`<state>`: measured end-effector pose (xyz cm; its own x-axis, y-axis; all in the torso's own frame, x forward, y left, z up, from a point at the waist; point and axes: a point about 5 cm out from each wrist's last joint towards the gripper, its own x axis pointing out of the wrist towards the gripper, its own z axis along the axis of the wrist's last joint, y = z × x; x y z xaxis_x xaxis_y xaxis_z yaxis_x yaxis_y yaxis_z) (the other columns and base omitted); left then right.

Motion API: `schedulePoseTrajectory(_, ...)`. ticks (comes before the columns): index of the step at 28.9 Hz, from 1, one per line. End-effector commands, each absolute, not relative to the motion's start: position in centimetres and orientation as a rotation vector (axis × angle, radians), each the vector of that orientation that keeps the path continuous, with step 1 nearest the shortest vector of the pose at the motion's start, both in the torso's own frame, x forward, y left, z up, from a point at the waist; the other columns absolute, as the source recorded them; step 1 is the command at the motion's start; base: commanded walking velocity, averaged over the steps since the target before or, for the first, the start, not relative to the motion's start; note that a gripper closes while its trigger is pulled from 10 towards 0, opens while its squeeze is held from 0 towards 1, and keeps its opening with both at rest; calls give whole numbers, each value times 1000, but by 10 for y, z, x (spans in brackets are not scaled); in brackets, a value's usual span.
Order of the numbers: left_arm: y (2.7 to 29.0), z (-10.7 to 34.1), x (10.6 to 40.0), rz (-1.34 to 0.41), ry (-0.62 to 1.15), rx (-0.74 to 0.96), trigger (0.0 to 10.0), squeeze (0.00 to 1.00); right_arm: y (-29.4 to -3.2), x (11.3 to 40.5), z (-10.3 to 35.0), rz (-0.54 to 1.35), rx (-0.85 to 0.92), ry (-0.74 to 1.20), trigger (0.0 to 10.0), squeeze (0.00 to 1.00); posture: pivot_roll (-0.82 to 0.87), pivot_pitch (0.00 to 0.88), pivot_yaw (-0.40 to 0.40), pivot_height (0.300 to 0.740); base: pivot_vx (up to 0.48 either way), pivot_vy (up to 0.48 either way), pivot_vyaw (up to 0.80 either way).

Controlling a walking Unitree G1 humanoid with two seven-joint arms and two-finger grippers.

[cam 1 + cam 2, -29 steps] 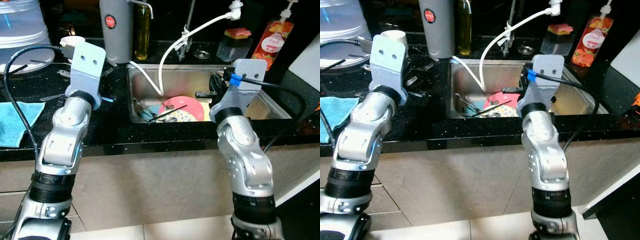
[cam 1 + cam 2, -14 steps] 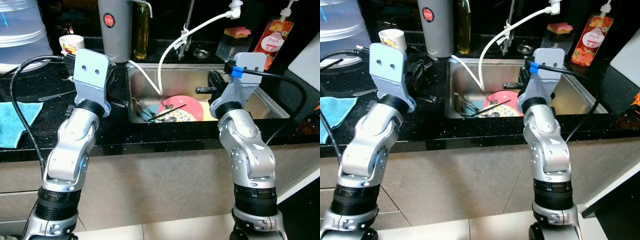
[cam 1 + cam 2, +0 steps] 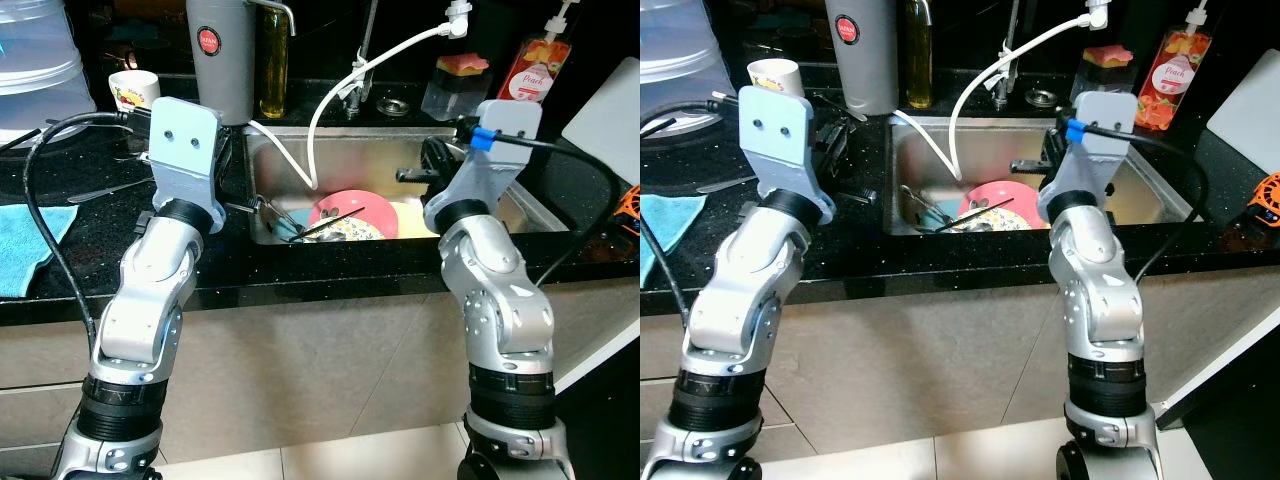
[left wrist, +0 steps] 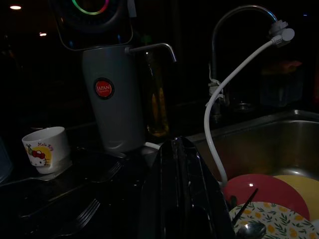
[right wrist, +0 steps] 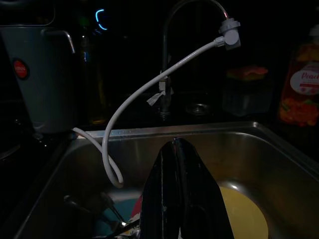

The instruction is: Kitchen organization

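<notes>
You're looking at two silver, segmented arms with black ribbed collars near the base. Each wrist carries a grey bracket with two screw holes. Black cables loop off both; the right one (image 3: 487, 137) wears a blue clip.

Head views are evenly and brightly lit from above and in front; arms and floor tiles are rendered sharp, without motion blur. Specks of glare are scattered across the black counter (image 3: 60, 250), and a soft sheen is seen on the sink (image 3: 520, 205) wall. The back of the counter is lost in shadow. Slight bending is noted at the frame edges.

Wrist views are very dark and grainy. A white hose (image 5: 149, 89) and a faint gleam on the sink rim stand out. A coloured light ring (image 4: 94, 7), possibly a reflection, glows up top. Near fingers are shown as black, unfocused masses.
</notes>
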<state>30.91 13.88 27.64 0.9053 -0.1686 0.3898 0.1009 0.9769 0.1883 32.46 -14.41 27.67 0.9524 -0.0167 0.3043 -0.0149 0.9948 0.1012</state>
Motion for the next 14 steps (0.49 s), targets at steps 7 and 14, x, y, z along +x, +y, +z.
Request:
schedulePoseTrajectory(7, 136, 277, 310, -149, -423, 158, 10000, 0, -145, 325, 279, -7, 112, -314, 10000, 0, 172, 9, -71, 740, 0, 0, 0)
schedulePoseTrajectory(14, 136, 278, 310, -148, -432, 159, 10000, 0, -145, 325, 281, -9, 112, -323, 10000, 0, 175, 4, -71, 740, 0, 0, 0)
